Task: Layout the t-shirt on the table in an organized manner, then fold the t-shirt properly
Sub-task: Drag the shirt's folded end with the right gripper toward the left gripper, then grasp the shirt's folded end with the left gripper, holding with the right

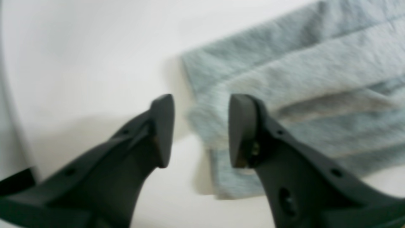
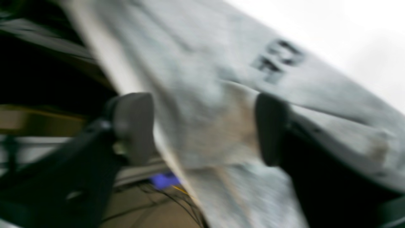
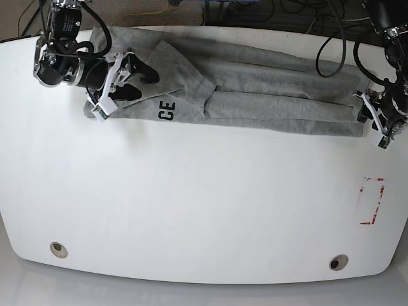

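The grey t-shirt (image 3: pixel 268 95) lies as a long folded band along the far side of the white table (image 3: pixel 191 204), its black lettering (image 3: pixel 167 111) facing up near the left end. My right gripper (image 3: pixel 141 81) stands over that left end. In the right wrist view its jaws (image 2: pixel 202 128) are apart with bunched t-shirt (image 2: pixel 205 110) between them, blurred, and lettering (image 2: pixel 278 60) beyond. My left gripper (image 3: pixel 364 109) is at the band's right end. In the left wrist view it (image 1: pixel 201 129) is open, the t-shirt (image 1: pixel 300 79) edge showing in the gap, over the table (image 1: pixel 79 47).
A red-outlined rectangle mark (image 3: pixel 372 201) sits near the right edge. Two round grommet holes (image 3: pixel 58 248) (image 3: pixel 338 262) lie along the near edge. Cables (image 3: pixel 255 9) run behind the far edge, which the shirt nearly reaches.
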You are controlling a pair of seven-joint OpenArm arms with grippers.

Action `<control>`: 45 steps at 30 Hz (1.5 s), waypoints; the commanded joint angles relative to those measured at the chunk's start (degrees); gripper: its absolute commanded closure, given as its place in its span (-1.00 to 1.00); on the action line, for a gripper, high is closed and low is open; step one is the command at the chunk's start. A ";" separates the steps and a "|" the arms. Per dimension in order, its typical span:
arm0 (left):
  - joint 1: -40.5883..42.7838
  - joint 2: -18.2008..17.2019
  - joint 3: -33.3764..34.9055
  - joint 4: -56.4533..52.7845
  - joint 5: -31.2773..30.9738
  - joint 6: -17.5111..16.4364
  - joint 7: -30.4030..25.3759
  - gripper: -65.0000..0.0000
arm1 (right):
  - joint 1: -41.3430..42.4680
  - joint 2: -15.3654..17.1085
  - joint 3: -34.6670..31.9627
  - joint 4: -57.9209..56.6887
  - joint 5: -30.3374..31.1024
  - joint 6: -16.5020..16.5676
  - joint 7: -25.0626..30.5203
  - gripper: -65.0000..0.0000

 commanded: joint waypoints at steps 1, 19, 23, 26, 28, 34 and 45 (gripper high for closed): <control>1.64 0.29 -2.14 1.28 1.28 -0.03 -0.82 0.39 | 0.49 -0.94 0.49 1.04 -3.18 0.34 1.08 0.35; 6.12 15.59 -10.85 0.49 19.30 -0.03 -11.19 0.76 | -1.36 -1.55 -5.76 -4.15 -29.91 0.34 17.96 0.73; 6.12 15.59 -10.50 -1.54 19.30 -0.03 -11.28 0.76 | 0.31 0.38 -7.34 -8.80 -32.90 0.34 22.09 0.73; 6.03 15.67 -10.32 -2.68 19.30 -0.03 -11.28 0.76 | 2.60 3.02 -8.57 -14.52 -33.95 0.34 25.35 0.73; 5.95 15.59 -9.00 -3.12 19.39 -0.03 -11.28 0.76 | 3.92 4.51 -8.92 -18.30 -34.04 0.34 27.19 0.73; 5.77 15.50 -4.60 -3.56 19.39 -0.03 -11.37 0.76 | 9.45 7.50 -9.36 -29.90 -34.48 0.34 32.99 0.73; 2.61 15.76 0.49 -3.38 19.47 -0.03 -9.43 0.75 | 17.10 11.98 -14.99 -36.85 -34.57 0.34 37.04 0.73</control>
